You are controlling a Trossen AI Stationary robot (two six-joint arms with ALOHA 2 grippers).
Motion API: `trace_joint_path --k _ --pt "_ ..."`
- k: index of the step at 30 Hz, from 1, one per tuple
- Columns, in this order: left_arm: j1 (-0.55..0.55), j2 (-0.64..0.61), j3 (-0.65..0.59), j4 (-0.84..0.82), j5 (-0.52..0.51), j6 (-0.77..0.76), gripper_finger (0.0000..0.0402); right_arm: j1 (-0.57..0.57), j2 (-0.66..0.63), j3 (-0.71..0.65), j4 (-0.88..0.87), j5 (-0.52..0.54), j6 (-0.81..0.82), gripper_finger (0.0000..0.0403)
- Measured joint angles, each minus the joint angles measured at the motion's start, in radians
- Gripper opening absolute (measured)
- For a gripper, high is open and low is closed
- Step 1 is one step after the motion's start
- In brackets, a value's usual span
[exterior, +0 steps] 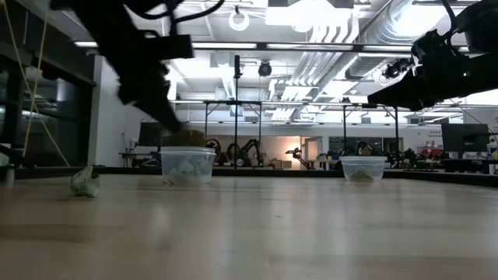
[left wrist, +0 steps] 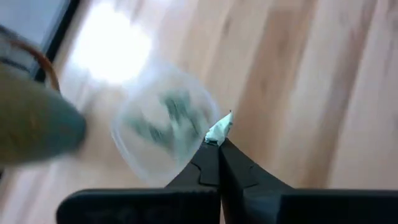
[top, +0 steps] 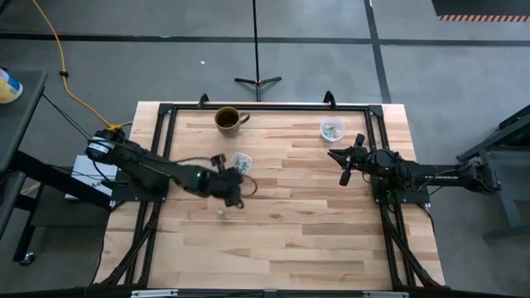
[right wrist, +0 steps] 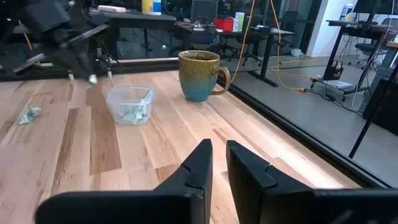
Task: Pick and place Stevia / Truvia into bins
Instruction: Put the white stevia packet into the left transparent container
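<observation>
My left gripper hangs above the table beside the near clear cup, shut on a pale green and white packet. The right wrist view shows that gripper raised just to the side of this cup, which has packets in it. One loose packet lies flat on the wood near the left gripper; it also shows in the low view. The second cup stands at the far right with packets inside. My right gripper waits open above the table's right side. My left gripper pinches the packet between its two fingertips, with the crumpled paper end sticking out past them. The fingers point down at a slant. The packet is lifted clear of the table, level with or above the cup's rim.
A brown mug with a handle stands at the far edge, behind the near cup. A black frame runs round the tabletop. Bare wood lies across the middle and near part of the table.
</observation>
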Motion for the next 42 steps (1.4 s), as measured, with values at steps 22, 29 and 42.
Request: trace_joint_path --k 22,29,42 --pt "0.345 -0.001 -0.006 0.151 0.371 0.305 0.021 0.0 0.0 0.0 0.0 0.0 0.0 0.0036" --pt "0.244 -0.002 -0.006 0.129 0.573 0.292 0.0266 0.0 0.0 0.0 0.0 0.0 0.007 0.0037" --pt "-0.078 -0.003 -0.01 -0.021 0.611 0.026 0.0235 0.0 0.0 0.0 0.0 0.0 0.033 0.0032"
